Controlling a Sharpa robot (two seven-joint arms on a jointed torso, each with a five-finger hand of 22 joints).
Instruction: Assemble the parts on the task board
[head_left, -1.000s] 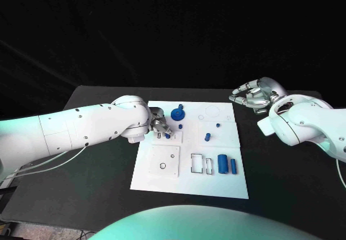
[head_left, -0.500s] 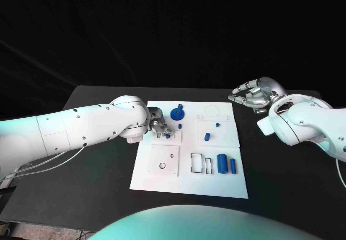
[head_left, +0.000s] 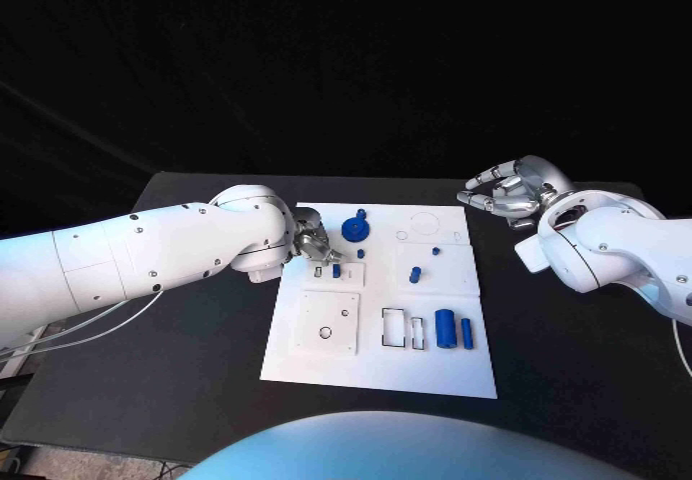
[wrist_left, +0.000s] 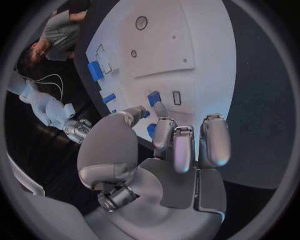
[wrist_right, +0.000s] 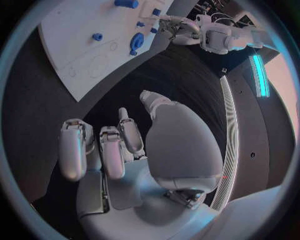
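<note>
The task board (head_left: 378, 355) lies in the middle of the black table (head_left: 173, 340). The left hand (head_left: 315, 248) hovers over the board's far left part, fingers loosely apart and gripping nothing, its tips just beside a small blue peg (head_left: 336, 270) standing in the board. The right hand (head_left: 508, 192) hangs above the table beyond the board's far right corner, fingers curled in around nothing. On the board's near right part lie 2 blue bars (head_left: 446, 327).
</note>
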